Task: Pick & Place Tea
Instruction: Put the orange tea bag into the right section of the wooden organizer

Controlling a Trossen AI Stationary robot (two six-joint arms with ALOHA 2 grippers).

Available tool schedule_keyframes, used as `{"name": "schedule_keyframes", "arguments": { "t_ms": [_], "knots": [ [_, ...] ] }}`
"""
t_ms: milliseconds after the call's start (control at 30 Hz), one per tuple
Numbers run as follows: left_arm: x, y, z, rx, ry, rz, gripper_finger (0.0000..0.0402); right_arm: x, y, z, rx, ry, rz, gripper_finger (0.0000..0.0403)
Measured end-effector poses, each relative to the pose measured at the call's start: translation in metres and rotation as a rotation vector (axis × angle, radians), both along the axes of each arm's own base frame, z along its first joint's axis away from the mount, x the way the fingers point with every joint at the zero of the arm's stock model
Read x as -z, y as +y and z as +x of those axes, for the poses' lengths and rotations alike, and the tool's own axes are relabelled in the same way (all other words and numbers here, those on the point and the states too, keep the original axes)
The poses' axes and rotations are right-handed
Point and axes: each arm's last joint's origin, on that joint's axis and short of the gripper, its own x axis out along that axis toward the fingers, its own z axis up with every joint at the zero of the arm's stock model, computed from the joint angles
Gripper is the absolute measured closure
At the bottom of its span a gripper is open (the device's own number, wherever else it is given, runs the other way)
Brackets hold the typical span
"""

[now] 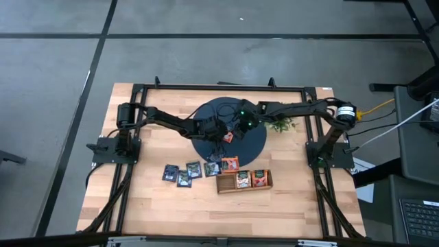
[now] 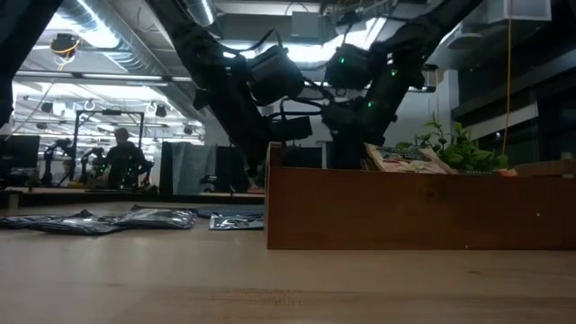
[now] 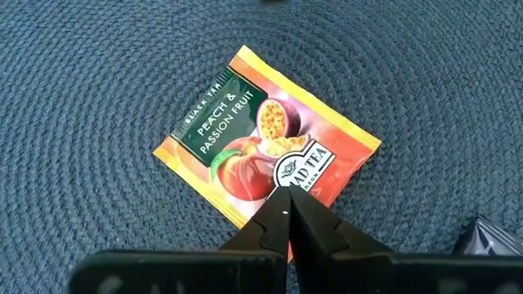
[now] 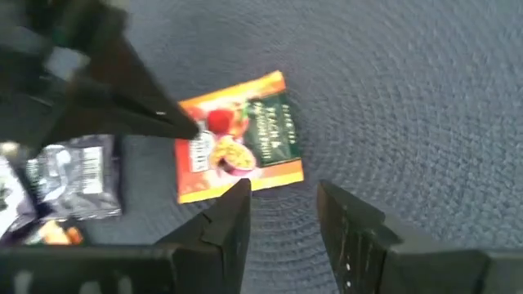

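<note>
One orange tea sachet (image 3: 265, 147), labelled peach and passion fruit, lies flat on a round dark blue woven mat (image 1: 206, 147) near the middle of the wooden table (image 1: 151, 206). The left gripper (image 3: 285, 204) has its two dark fingers pressed together, their tips meeting at the sachet's near edge; whether they pinch the sachet or only touch it cannot be told. From the right wrist view the same sachet (image 4: 239, 147) shows beside the left arm's fingers, with a silvery dark sachet (image 4: 78, 175) lying just next to it on the mat. The right gripper (image 4: 282, 200) hovers above the mat close by, its fingers parted with nothing between them.

Closer to the table's front edge, a row of dark sachets (image 1: 184, 173) lies on the bare wood, ending in one orange sachet (image 1: 230, 164) at the mat's rim. Just beside them sits a narrow wooden tray (image 1: 245, 189) with sachets already in its compartments. A leafy green plant (image 1: 282, 124) stands at the right side of the mat, near the right arm. In the low view, a person (image 2: 121, 157) is visible far back in the room.
</note>
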Motion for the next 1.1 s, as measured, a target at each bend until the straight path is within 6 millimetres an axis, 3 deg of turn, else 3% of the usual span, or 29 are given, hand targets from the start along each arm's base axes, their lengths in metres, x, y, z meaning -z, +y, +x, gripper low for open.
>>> {"name": "schedule_keyframes", "arguments": {
  "t_ms": [500, 1100],
  "knots": [
    [0.005, -0.001, 0.000, 0.011, 0.014, -0.017, 0.0399, 0.037, -0.019, 0.005, 0.056, 0.030, 0.143, 0.0260],
    [0.004, -0.001, 0.002, 0.008, -0.020, -0.025, 0.0400, 0.042, -0.020, 0.011, 0.058, -0.028, 0.211, 0.0276]
  ]
}}
